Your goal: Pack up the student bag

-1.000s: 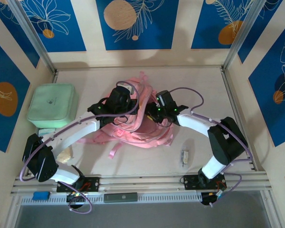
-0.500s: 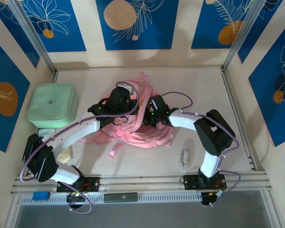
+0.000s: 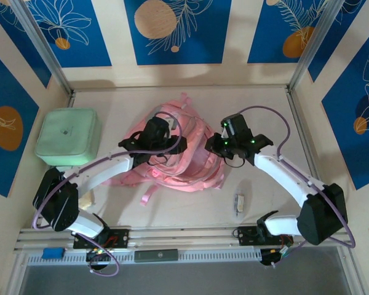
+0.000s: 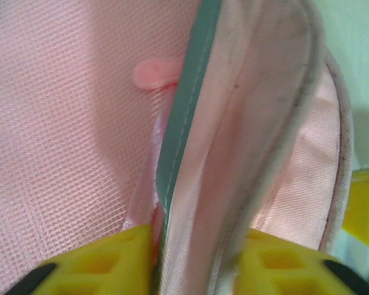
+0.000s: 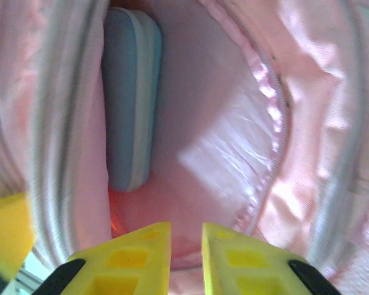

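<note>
While the left gripper (image 4: 194, 249) opens: its fingers are parted around the zip rim (image 4: 178, 123) of the student bag (image 3: 187, 166).
Student bag: mid-table, between both arms; mint-green case (image 3: 67, 136) well to its left.
Right gripper (image 5: 186, 246): at the bag's right edge, jaws nearly together, nothing between them.
Inside bag: blue-and-white case (image 5: 132, 98) against the wall.
Doing it well: hold the rim high and taut so the next item slides in beside that case.
</note>
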`<state>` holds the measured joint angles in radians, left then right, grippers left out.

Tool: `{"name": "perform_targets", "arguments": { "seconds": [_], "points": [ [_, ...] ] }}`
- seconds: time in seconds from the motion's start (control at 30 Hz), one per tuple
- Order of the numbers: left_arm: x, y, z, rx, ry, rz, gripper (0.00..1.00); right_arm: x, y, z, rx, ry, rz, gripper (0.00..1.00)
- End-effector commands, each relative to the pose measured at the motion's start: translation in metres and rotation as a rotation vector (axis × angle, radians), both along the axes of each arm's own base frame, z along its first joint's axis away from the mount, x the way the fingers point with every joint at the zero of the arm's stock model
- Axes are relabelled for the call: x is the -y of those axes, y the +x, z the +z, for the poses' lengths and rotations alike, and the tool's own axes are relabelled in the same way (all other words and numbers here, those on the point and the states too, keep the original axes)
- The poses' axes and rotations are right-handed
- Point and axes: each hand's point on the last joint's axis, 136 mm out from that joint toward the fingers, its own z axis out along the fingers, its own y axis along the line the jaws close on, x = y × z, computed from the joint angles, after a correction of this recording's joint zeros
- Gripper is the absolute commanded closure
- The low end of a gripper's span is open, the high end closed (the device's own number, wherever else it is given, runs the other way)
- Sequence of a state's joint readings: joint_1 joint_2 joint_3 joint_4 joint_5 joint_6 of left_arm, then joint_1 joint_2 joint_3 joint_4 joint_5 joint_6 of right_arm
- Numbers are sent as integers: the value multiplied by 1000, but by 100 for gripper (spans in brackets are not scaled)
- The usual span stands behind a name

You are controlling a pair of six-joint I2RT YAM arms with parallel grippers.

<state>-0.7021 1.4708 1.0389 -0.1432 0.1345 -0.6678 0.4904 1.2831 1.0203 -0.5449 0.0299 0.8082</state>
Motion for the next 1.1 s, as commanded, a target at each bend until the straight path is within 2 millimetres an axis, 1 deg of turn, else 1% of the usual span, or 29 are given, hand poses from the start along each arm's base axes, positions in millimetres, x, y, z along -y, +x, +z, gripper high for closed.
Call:
{"name": "perform_targets", "arguments": {
  "seconds": [0.0, 0.1, 0.13, 0.2, 0.33, 0.43, 0.57, 0.67, 0.7, 0.73, 0.8, 0.87, 0.93, 1.0, 1.07],
  "points": [
    [-10, -11, 24, 40, -101, -18, 54, 20, -31, 3, -42, -172, 75, 77],
    [-28, -26, 38, 97, -139, -8, 44, 4, -49, 15, -25, -229, 159, 72],
    [-36, -30, 39, 110, -142, 13, 42, -3, -54, 17, -22, -251, 180, 70],
    [-53, -38, 34, 114, -143, 61, 39, -16, -63, 16, -26, -291, 202, 68],
    [-85, -54, 11, 89, -139, 158, 35, -49, -80, 6, -58, -372, 211, 66],
    [-107, -63, -3, 69, -146, 243, 34, -79, -92, -1, -34, -455, 225, 63],
    [-131, -73, -11, 70, -143, 330, 32, -103, -99, -17, -58, -510, 158, 61],
    [-146, -79, -15, 81, -126, 376, 31, -124, -104, -26, -68, -499, 112, 61],
    [-152, -81, -16, 81, -118, 397, 30, -134, -105, -31, -63, -483, 103, 60],
    [-158, -82, -18, 80, -108, 422, 30, -139, -104, -35, -73, -476, 84, 60],
    [-167, -86, -19, 88, -98, 448, 30, -144, -100, -42, -91, -480, 43, 59],
    [-173, -88, -19, 98, -87, 463, 30, -141, -95, -47, -111, -496, -28, 59],
    [-179, -91, -22, 96, -62, 473, 29, -146, -93, -54, -119, -479, -66, 59],
    [-184, -93, -25, 87, -37, 484, 29, -142, -94, -62, -138, -486, -121, 59],
    [-183, -95, -27, 82, -25, 467, 28, -137, -91, -69, -122, -501, -138, 58]
  ]
}}
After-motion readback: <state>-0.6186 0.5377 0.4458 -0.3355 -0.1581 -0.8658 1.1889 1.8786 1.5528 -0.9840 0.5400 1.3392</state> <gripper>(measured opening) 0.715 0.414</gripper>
